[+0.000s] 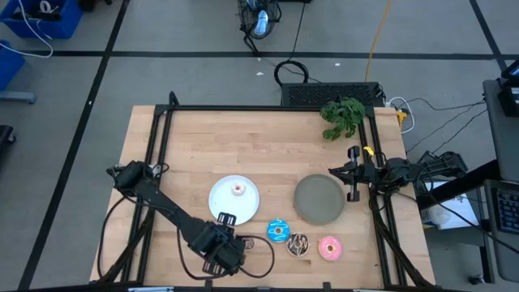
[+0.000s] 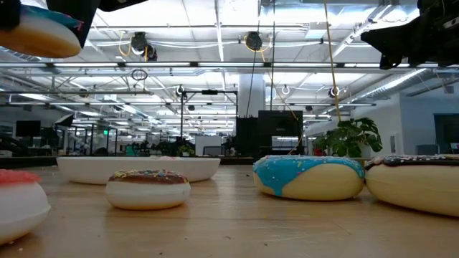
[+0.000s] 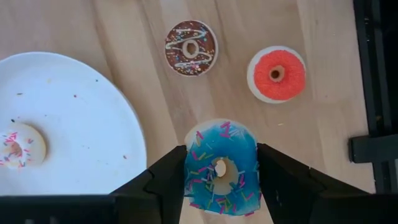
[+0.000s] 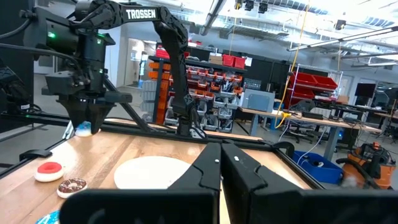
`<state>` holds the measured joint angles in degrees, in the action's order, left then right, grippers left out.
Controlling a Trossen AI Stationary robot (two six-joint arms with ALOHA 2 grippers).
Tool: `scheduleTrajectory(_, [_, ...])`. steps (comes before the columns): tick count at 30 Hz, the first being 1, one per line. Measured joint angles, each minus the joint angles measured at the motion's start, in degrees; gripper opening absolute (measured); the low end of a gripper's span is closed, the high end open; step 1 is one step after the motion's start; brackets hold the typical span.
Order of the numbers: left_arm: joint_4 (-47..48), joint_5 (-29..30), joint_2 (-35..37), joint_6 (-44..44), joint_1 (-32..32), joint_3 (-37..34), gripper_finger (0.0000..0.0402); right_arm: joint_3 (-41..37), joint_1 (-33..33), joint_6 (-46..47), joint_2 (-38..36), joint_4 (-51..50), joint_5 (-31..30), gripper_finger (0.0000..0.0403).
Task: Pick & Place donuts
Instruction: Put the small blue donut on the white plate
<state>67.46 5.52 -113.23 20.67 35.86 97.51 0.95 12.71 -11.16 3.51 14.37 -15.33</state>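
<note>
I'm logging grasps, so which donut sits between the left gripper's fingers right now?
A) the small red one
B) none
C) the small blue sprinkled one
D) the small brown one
C: the left gripper has its fingers on either side of the small blue sprinkled donut.

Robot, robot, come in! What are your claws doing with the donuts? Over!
Left claw holding small blue donut, lifted. Right claw shut, waiting by grey plate. Nothing blocking.

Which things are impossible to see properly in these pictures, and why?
- High view: the small blue donut in the left gripper is hidden under the left arm.
- Low view: the white-pink donut is hidden behind the white plate's rim.
</note>
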Motion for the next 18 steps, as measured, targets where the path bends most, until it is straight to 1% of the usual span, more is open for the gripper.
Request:
scheduleTrajectory(7, [0.1, 0.0, 0.0, -0.08, 0.0, 0.0, 0.0186, 0.01, 0.0, 0.0, 0.0, 0.02, 0.01, 0.0])
scheduleTrajectory(11, [0.13, 0.02, 0.0, -2.46, -0.09, 0.0, 0.0186, 0.02, 0.02, 0.0, 0.0, 0.02, 0.02, 0.0])
scheduleTrajectory(18, [0.19, -0.34, 0.0, -2.94, -2.54, 0.0, 0.0186, 0.01, 0.0, -0.01, 0.0, 0.02, 0.02, 0.0])
